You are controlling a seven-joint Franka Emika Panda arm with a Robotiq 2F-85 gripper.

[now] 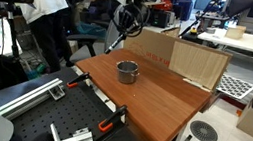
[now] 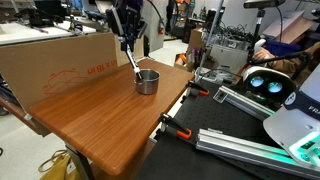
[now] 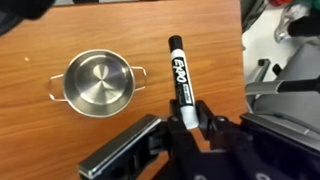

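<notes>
Blk Expo marker [image 3: 183, 80] (tilted), held aloft.

Marker [image 3: 182, 75]: lower end lying in sight between the fingers of the gripper [image 3: 188, 127]. Gripper body: running off the wrist view's bottom edge. Person [image 1: 48, 3]: head being cropped by the top edge.

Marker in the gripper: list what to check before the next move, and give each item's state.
1. Grip on marker: ok. The gripper is shut on one end of it.
2. Pot upright and empty: ok.
3. Marker above the pot's opening: not ok. The wrist view shows it beside the pot's handle.
4. Marker tip apart from the pot's rim: cannot tell. In an exterior view the marker overlaps the rim.
5. Pot standing flat on the table: ok.
</notes>
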